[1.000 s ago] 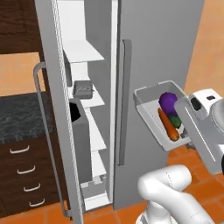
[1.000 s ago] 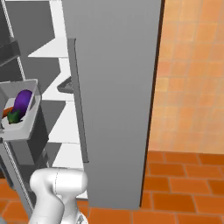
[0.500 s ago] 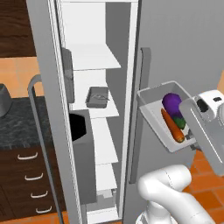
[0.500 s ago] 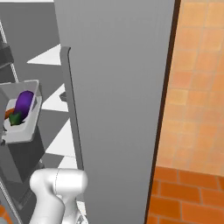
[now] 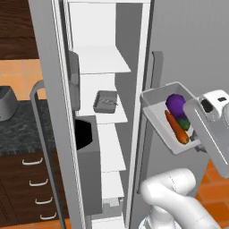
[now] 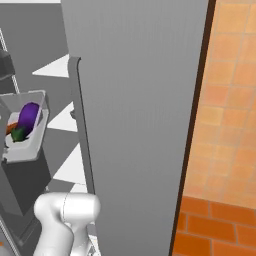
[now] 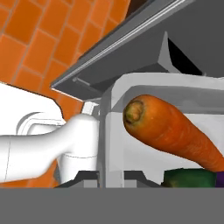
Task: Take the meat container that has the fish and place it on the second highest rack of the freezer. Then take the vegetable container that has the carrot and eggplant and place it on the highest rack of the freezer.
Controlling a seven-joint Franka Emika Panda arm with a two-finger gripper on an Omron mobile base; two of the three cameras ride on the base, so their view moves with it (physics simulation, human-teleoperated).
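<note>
The vegetable container (image 5: 154, 111) is a grey tray holding an orange carrot (image 5: 177, 128) and a purple eggplant (image 5: 175, 103). It hangs tilted in the air in front of the closed right door, beside the open freezer. My gripper (image 5: 195, 134) is shut on its right rim. In the hand view the carrot (image 7: 175, 127) lies close against the container's wall (image 7: 131, 87). From the right base view the eggplant (image 6: 29, 115) shows inside the container (image 6: 25, 150). The meat container (image 5: 106, 102) sits on a freezer shelf, one level below the top shelf (image 5: 100, 60).
The freezer door (image 5: 49, 112) stands open at the left, with its handle (image 5: 38, 134) toward me. The closed right door (image 6: 140, 100) with a vertical handle (image 6: 80, 115) is right behind the held container. A dark bin (image 5: 87, 165) fills the door's lower part. Orange floor tiles (image 6: 215, 230) lie at the right.
Both base views have shifted with the base: the freezer now looks closer and its open compartment more central. The vegetable container stays in my gripper, at about the same place relative to the arm.
</note>
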